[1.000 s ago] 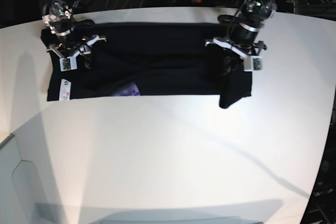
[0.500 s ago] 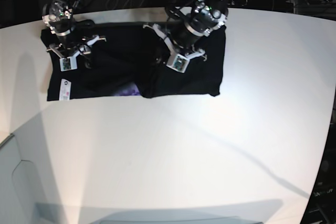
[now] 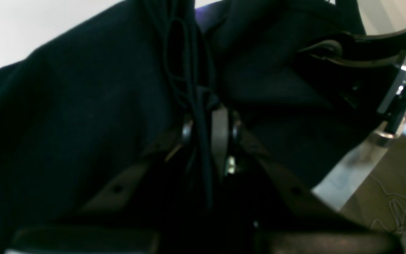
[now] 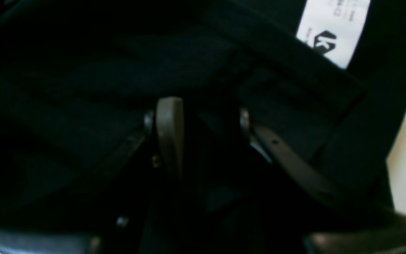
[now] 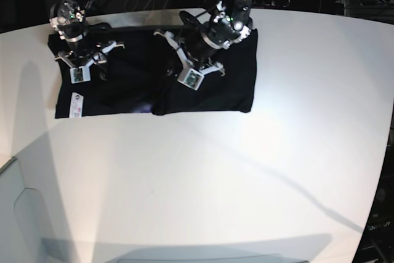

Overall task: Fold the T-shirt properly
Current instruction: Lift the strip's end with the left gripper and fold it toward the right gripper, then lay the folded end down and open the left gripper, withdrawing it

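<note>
Now the T-shirt (image 5: pixel 123 72) lies flat near the far edge of the white table (image 5: pixel 246 170), more toward its far left corner. It is black, with a small white label (image 5: pixel 76 105) by its near left corner. One end of the shirt is folded over toward the middle.

What could go wrong? I think the folded part could slip out crooked if the cloth slides in the grip. Then the edges would not line up, and the fold would look messy. The cloth could also bunch up under the arm if it is let go too early.

The left gripper (image 5: pixel 178 69) is over the middle of the shirt. Its fingers (image 3: pixel 220 134) are almost closed, and a bunch of black cloth is pinched between them.

The right gripper (image 5: pixel 83 66) hovers above the shirt near the far left corner. Its fingers (image 4: pixel 169 130) are about half open. Black cloth lies below them, but I cannot tell if they hold any.
</note>
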Controlling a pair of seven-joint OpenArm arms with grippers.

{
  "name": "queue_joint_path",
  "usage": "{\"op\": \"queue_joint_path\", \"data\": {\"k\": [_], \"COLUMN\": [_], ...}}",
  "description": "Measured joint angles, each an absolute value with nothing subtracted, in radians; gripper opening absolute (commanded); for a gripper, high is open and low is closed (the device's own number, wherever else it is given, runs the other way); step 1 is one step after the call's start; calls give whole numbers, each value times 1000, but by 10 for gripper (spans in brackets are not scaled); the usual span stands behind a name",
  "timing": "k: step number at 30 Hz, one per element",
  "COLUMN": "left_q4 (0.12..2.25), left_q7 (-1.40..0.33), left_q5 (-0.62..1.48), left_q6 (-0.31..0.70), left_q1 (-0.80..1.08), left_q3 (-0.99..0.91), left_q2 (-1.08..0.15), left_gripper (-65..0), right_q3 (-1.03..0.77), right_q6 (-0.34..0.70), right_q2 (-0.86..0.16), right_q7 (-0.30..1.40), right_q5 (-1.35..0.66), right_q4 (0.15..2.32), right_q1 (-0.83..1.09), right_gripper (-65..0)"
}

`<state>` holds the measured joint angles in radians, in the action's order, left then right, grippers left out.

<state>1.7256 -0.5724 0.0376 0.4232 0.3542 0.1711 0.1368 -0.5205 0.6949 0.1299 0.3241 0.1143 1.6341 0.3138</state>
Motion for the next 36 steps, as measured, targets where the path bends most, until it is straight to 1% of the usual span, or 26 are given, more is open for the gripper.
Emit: {"op": "queue_joint_path", "data": {"k": [1,2,3,4,7,9,11,12,13,16,19,23,27,30,34,36], "left_q4": [1725,1724,1722,1722,1722,1724,1729,1730,1736,1793,1876,1912,1895,1839,1791,1789], "left_q7": [-573,-580,-580,-579,-572,-573,-572,-572,-573,-570,-572,-573,-572,-577,-576,-573], "left_q5": [38,39,40,44,49,49,49,49,55,142,247,332,359,362,362,364], "left_q6": [423,424,424,423,423,431,431,432,434,434,438,422,425,439,439,439], "left_q1": [353,346,337,332,327,336,340,338,337,338,337,353,374,379,379,379], "left_q3": [171,172,172,172,172,172,181,186,188,183,151,73,74,74,74,68], "left_q2": [136,136,136,136,136,135,133,133,133,118,53,-30,-90,-105,-106,-108], "left_gripper": [-639,-613,-567,-511,-290,-157,-59,-21,0,0,0,0,0,0,0,0], "right_q3": [-521,-521,-521,-524,-524,-524,-523,-523,-522,-525,-529,-527,-530,-533,-632,-678], "right_q6": [695,695,695,695,695,695,696,697,698,698,700,699,699,699,698,699], "right_q2": [130,130,130,130,131,131,133,135,137,141,153,159,161,159,163,163], "right_q7": [324,324,324,325,326,328,348,358,367,405,424,408,410,412,411,447], "right_q5": [115,115,115,115,114,114,117,121,127,154,163,154,155,158,160,157], "right_q4": [1634,1634,1636,1636,1637,1641,1657,1667,1680,1732,1795,1900,1975,1980,1977,1953], "right_q1": [314,314,314,314,313,313,314,315,319,328,338,338,350,342,311,286], "right_gripper": [-440,-440,-440,-440,-438,-414,-375,-358,-344,-333,-333,-333,-333,-332,-330,-330]}}
